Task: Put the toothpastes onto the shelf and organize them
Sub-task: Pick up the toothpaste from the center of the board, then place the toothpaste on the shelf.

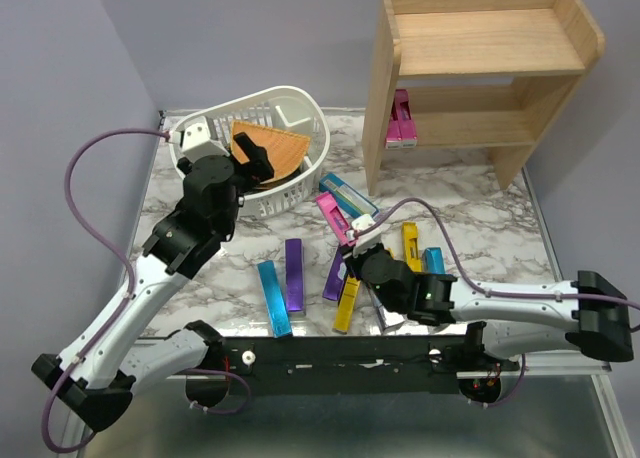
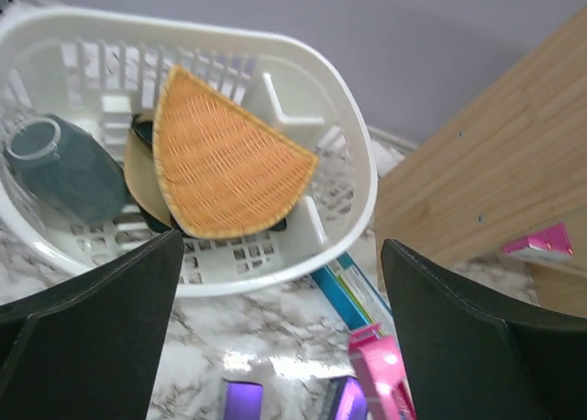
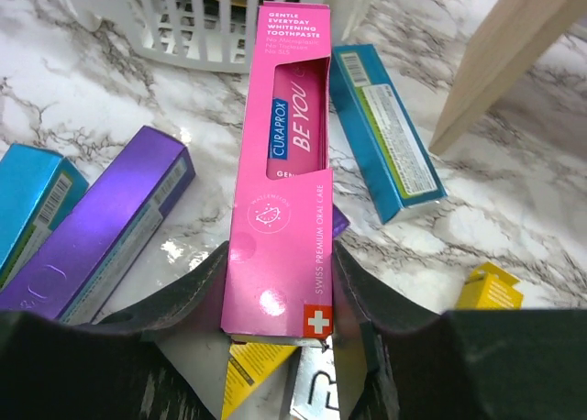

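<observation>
Right claw [image 3: 280, 287] is clamping the near end of a pink toothpaste carton [image 3: 286, 145], with other cartons [image 3: 101, 218] lying around it on the marble worktop [image 3: 83, 81]. Left claw [image 2: 280, 301] is gaping wide and holding nothing, hovering by the white basket [image 2: 362, 191]. More pink cartons [image 1: 402, 118] are sitting on the lower tier of the wooden shelf [image 1: 470, 128].

Pale lavender walls [image 1: 250, 38] surround a white, grey-veined marble tabletop [image 1: 500, 228].
</observation>
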Tool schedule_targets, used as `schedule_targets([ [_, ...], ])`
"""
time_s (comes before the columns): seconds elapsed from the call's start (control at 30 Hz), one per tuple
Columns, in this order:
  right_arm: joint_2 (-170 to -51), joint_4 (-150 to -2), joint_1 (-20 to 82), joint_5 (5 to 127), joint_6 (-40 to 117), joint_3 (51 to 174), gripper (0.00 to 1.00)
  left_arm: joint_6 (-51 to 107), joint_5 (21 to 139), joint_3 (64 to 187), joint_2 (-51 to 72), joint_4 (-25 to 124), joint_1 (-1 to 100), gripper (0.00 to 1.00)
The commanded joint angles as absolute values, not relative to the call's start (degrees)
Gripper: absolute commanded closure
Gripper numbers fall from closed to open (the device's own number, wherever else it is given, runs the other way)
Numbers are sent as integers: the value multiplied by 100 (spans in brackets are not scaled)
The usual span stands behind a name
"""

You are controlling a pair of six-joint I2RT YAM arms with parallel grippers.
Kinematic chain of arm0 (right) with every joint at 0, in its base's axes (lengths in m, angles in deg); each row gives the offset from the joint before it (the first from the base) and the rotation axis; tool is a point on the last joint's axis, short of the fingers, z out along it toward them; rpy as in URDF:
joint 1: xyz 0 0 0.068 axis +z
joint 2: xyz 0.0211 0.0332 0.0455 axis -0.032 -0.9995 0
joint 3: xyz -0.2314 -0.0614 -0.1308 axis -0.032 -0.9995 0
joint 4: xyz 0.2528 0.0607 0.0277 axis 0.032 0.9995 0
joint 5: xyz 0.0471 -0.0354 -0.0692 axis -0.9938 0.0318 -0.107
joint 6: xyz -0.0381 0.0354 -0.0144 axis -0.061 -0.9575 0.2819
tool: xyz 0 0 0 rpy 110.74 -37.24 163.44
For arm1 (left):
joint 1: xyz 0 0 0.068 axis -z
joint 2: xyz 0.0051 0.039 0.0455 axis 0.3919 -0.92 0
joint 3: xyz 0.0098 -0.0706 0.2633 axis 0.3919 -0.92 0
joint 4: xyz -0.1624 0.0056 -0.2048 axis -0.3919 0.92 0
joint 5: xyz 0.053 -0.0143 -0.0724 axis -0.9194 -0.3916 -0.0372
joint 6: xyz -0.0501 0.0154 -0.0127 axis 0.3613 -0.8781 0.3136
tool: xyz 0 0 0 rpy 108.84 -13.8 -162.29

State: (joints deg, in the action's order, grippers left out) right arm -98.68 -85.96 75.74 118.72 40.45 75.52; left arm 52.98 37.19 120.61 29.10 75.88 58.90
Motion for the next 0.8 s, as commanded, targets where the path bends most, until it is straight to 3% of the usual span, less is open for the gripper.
schedule_targets([
  [0.0, -8894, -7027, 7242, 11563, 3154, 7793, 70, 3869, 3418, 11487, 3445, 6454, 5595, 1],
  [0.23, -7804, -4998, 6530, 11589, 2521, 8153, 70, 3112, 3374, 10830, 3998, 5752, 5489, 1],
  [0.43, -7496, -4082, 5810, 11668, 2617, 8811, 70, 3059, 3242, 10678, 4175, 5820, 5453, 1],
  [0.6, -7452, -4019, 5220, 11825, 2880, 9050, 70, 3042, 3199, 10599, 4272, 5767, 5445, 1],
  [0.77, -7407, -4993, 4580, 11827, 3854, 9129, 69, 3068, 3233, 10581, 4333, 5758, 5445, 1],
])
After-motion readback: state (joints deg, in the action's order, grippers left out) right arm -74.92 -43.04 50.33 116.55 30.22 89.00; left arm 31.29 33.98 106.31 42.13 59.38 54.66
